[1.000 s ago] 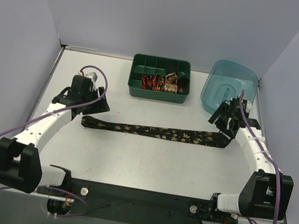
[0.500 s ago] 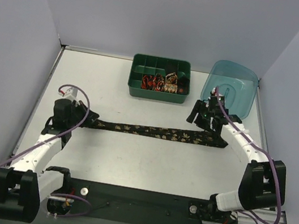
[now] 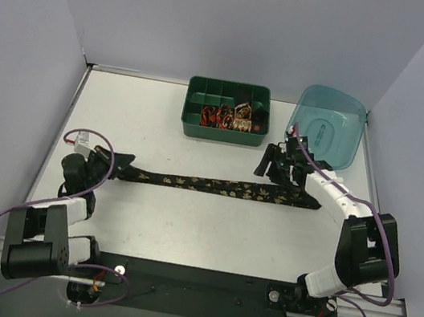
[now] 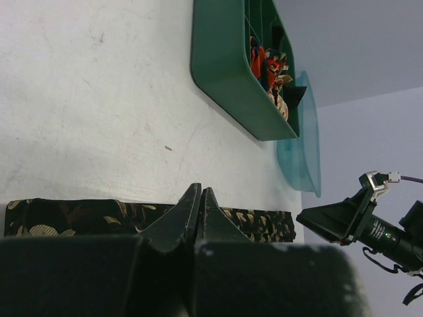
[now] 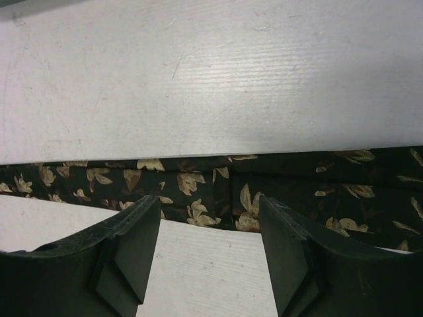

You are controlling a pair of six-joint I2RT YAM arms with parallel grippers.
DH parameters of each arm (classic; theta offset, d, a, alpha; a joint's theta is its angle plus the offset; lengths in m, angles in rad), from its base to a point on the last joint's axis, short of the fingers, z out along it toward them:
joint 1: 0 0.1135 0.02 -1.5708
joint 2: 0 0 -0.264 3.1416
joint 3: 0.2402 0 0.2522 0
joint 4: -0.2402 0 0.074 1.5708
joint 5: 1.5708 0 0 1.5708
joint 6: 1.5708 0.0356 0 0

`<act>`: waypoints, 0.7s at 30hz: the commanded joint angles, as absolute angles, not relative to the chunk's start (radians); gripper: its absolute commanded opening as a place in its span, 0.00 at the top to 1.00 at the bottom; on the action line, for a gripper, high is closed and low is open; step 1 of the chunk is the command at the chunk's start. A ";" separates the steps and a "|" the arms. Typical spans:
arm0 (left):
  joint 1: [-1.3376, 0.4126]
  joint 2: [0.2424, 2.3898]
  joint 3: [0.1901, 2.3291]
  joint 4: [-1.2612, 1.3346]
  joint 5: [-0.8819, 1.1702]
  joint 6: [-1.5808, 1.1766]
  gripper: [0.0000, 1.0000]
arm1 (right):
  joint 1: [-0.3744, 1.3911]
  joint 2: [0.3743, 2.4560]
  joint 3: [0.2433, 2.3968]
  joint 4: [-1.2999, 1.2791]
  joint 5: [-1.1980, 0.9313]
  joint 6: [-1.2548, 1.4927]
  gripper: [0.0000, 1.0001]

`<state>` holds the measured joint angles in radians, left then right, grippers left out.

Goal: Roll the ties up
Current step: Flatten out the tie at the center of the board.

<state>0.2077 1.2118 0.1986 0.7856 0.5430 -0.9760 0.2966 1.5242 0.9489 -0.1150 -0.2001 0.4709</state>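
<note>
Left gripper (image 4: 200,195): fingers pressed together at the narrow left end of the long tie (image 3: 216,185). The tips sit right at the fabric's far edge; can't tell whether any cloth is actually pinched between them.

Right gripper (image 5: 208,201): jaws well apart, hanging over the tie towards its wide right end, one finger either side of a patch of leaf print. Not holding anything.

The tie lies flat and stretched across the middle of the table (image 3: 184,227), left to right, between the two grippers.

Risks, as I judge them:
- If the left has closed on nothing or only on the hem, the first turn slips out and no roll starts.
- If the right comes down off-centre, it bunches or skews the strip, so the coil goes conical.
- Pulling from both ends at once drags the whole tie instead of rolling it.
- The fabric is thin and flat on the table; fingertips could scrape the table and miss it.

Count:
- long flat tie: 1
- rolled ties (image 3: 231,118) in the green tray (image 3: 200,132): at least three, packed too tight for an exact count
- green tray: 1
- teal tub (image 3: 351,104): 1, behind the right gripper
- arms: 2
</note>
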 commanded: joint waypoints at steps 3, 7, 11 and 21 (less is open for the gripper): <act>0.235 1.262 0.155 1.008 0.563 -0.980 1.00 | 0.302 1.520 0.951 -0.086 -0.210 0.474 0.39; 0.235 1.305 0.138 1.052 0.558 -0.966 1.00 | 0.305 1.532 0.957 -0.089 -0.221 0.477 0.39; 0.235 1.376 0.137 1.087 0.552 -0.953 1.00 | 0.308 1.545 0.960 -0.080 -0.230 0.480 0.39; 0.235 1.751 0.132 1.489 0.609 -1.048 1.00 | 0.313 1.536 0.959 -0.092 -0.226 0.479 0.39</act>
<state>0.2287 1.6211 0.1360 1.1885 0.5610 -1.0008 0.3031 1.5421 0.9489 -0.0925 -0.2249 0.4740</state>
